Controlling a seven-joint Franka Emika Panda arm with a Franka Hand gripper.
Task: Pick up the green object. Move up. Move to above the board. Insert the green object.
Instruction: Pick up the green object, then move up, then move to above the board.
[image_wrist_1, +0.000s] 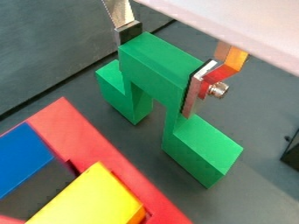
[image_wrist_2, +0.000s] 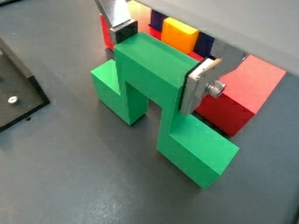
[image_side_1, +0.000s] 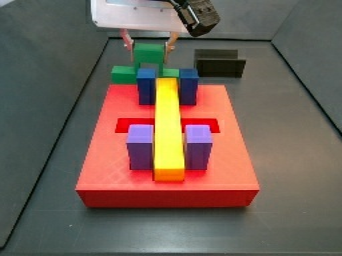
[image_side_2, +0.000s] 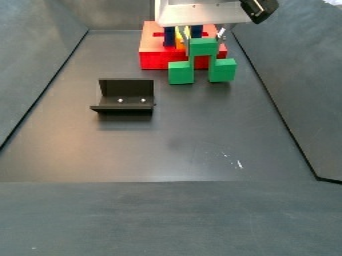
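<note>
A: Where is the bright green plastic bridge-shaped block (image_wrist_2: 158, 105) relative to the large flat red square board (image_side_1: 167, 150)?

B: On the dark floor just beside one edge of the board, near the blue blocks (image_side_1: 167, 84), not on it. Its two feet rest on the floor, as both wrist views show.

A: And the gripper (image_wrist_1: 163, 54)?

B: Directly over the green block, its silver plate fingers (image_wrist_1: 209, 80) narrowed onto the raised cube, one on each opposite face. They look to be touching it, so I'd call it gripped, but not yet lifted.

A: How should it handle?

B: My guess is light, rigid and rather smooth. The flat cube faces are the sensible hold; the feet stay free for insertion.

A: Orientation?

B: Upright, feet down. Its long axis runs foot to foot, along the board's near edge, crosswise to the long yellow bar (image_side_1: 166, 125).
</note>
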